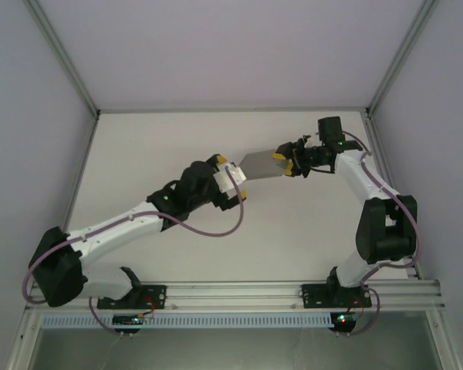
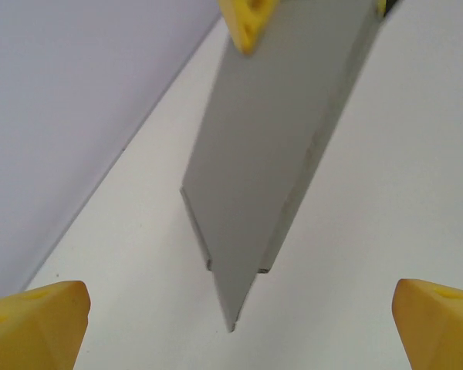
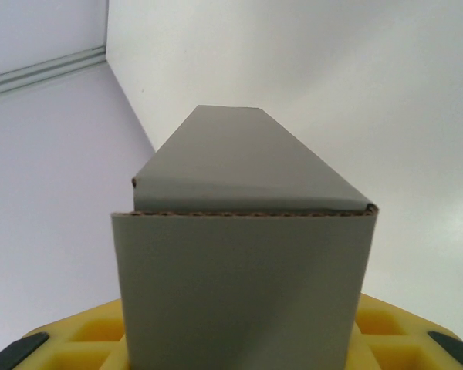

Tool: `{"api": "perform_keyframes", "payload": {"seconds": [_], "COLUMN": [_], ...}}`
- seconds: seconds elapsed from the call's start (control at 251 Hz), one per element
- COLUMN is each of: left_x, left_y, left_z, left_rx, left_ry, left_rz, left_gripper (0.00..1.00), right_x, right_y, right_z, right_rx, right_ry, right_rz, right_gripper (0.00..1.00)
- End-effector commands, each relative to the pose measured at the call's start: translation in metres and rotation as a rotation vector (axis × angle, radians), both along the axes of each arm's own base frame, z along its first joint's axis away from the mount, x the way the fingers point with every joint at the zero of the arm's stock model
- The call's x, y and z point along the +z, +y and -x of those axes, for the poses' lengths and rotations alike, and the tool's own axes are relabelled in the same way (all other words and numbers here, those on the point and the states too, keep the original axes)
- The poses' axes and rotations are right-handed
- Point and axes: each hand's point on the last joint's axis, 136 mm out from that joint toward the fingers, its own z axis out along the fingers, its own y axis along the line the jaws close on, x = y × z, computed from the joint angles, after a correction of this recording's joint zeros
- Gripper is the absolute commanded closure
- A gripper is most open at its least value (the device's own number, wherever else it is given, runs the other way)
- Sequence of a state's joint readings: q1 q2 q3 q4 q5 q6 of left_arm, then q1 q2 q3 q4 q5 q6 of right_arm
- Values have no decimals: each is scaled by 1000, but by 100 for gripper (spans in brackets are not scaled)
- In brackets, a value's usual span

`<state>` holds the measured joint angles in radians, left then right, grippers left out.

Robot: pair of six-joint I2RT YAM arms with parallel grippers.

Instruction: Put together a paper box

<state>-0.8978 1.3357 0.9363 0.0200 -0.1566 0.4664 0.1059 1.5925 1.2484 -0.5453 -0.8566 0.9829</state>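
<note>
My right hand (image 1: pixel 285 164) is clamped on the paper box (image 1: pixel 261 164). It grips one short end, over the worktop a little right of its centre. In my right wrist view the yellow fingers (image 3: pixel 77 339) sit on either side of the grey card at the bottom edge. The box runs away from them with a raw corrugated edge across its width and a sloping panel beyond that.

From above, the box lies between my two hands, and its free end points left toward my left hand (image 1: pixel 235 179). That hand is spread wide. In my left wrist view the two yellow fingertips (image 2: pixel 38 320) stand well apart at the bottom corners, neither touching the card. The box comes down the middle toward them as a flat, narrow grey shape. It has a small notch on each side near its tip, and one yellow finger of my right hand shows at its top end. The card appears lifted off the worktop, though I cannot be sure.
</note>
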Motion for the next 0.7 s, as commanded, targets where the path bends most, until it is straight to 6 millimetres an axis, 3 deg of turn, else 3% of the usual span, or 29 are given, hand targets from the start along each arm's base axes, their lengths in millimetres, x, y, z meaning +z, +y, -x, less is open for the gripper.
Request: {"api": "perform_keyframes", "payload": {"seconds": [0.0,0.271,0.371,0.567,0.694], "left_x": [-5,7,2,-6,-3], "left_y": [1,-14,-15,-18,-21], "left_z": [-17,-33,-37,-38,-36], "left_rx": [11,17,27,22,14], "left_ry": [-123,-207,-213,-185,-181], "left_rz": [-191,-168,-184,-190,-165], "left_gripper": [0,2,11,14,31], "right_x": [21,21,22,25,25], "right_y": [8,11,17,27,33], "right_z": [27,46,47,48,52], "right_rx": [18,67,76,114,147], "right_ry": [135,198,212,213,225], "right_rz": [-106,-114,-156,-172,-176], "right_gripper": [59,61,61,60,60]}}
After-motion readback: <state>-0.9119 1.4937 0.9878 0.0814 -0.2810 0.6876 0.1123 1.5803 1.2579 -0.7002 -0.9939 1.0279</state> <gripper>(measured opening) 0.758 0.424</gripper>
